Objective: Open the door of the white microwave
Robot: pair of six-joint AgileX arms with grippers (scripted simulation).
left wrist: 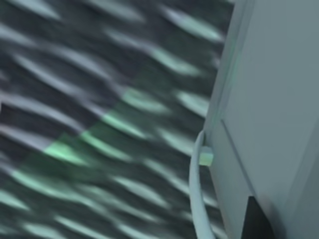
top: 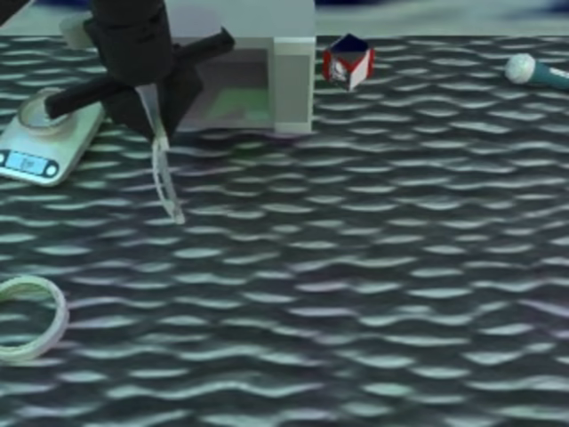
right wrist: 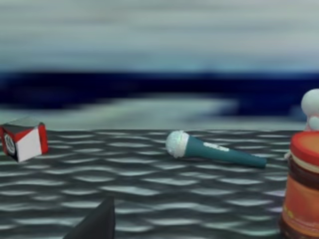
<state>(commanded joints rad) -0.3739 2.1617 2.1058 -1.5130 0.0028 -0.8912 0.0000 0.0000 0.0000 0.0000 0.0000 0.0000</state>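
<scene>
White microwave [top: 267, 53] sits at the table's far edge left of centre, interior exposed, its door [top: 164, 173] swung out toward the near side, edge-on; left gripper [top: 142, 98] sits at the door's top edge, finger state cannot be told; right arm's gripper out of the top view.

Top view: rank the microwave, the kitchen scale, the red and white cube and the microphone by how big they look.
1. white microwave, though the left arm hides part
2. kitchen scale
3. Cube and microphone look about alike; unranked.
</scene>
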